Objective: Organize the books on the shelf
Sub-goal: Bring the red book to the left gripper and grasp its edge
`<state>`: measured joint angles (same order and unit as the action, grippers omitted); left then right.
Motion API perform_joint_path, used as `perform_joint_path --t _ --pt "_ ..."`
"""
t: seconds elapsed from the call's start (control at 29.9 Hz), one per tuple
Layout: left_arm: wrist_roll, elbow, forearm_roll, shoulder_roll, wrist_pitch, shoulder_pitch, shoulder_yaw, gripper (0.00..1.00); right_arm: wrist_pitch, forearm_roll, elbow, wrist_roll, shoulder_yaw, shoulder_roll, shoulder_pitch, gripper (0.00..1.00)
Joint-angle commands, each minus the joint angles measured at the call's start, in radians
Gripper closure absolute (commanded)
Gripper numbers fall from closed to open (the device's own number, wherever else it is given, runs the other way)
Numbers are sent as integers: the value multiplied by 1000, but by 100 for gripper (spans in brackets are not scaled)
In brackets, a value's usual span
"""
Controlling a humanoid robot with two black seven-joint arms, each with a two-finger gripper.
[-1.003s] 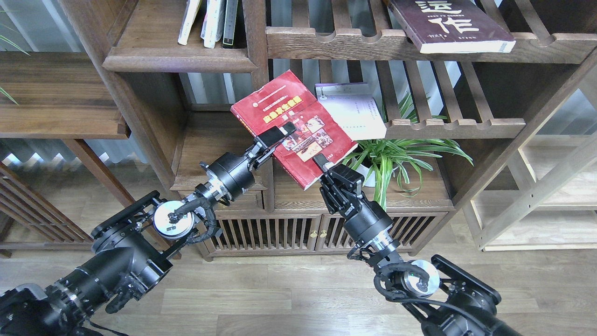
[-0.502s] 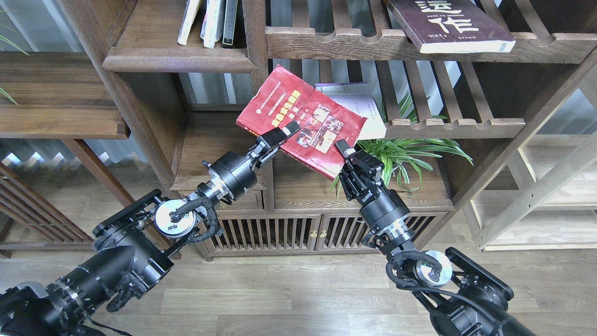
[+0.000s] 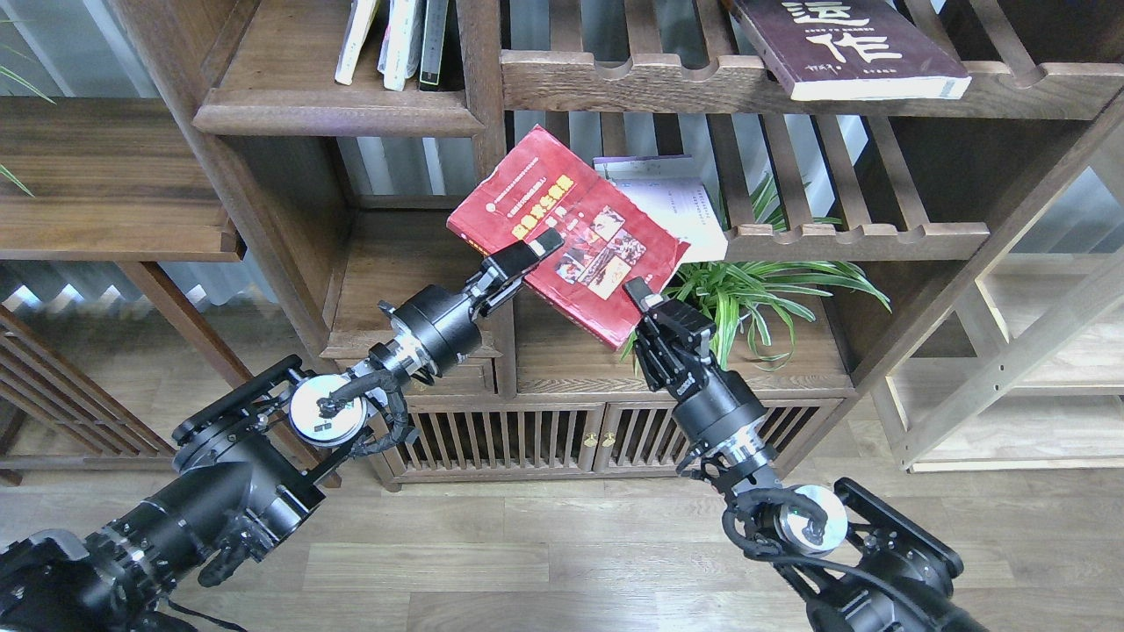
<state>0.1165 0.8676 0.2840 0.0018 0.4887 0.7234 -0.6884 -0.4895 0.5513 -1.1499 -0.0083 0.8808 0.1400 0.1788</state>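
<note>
Left tool [image 3: 527, 256] clamps red paperback [image 3: 571, 230] edge; right tool [image 3: 639, 297] at its corner, grip unclear; book could twist loose.

Home study: wooden bookcase [image 3: 479, 96], potted plant [image 3: 746, 298], plank floor [image 3: 527, 562].

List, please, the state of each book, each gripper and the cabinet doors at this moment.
red book: tilted, in the air, gripped by the left gripper only
white book: flat on slatted rack, partly hidden
maroon book: flat on upper rack
left gripper: jaws shut on red book
right gripper: jaws at the book's lower corner
cabinet doors: closed
</note>
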Motion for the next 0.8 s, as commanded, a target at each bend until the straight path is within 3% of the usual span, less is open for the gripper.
perform_joint_path --t 0.0,0.1,0.23,0.43,0.57,0.67,0.77 --pt "0 2 -2 -2 0 2 -2 97 1 -13 -1 -2 -2 -4 -10 4" --pt "0 2 -2 -2 0 4 -3 97 1 -14 -1 -2 -2 -4 -13 9" --pt "0 2 -2 -2 0 4 -2 97 1 -13 2 1 1 -5 -18 32" --pt "0 2 -2 -2 0 7 0 97 1 -16 6 -2 -3 -5 -25 51" --pt "0 2 -2 -2 0 7 0 97 1 -17 9 -1 -3 -8 -35 73" --pt "0 2 -2 -2 0 7 0 97 1 -17 22 1 -2 -28 -39 96" --pt "0 2 0 -2 0 7 0 97 1 -22 27 -1 -5 -33 -47 97"
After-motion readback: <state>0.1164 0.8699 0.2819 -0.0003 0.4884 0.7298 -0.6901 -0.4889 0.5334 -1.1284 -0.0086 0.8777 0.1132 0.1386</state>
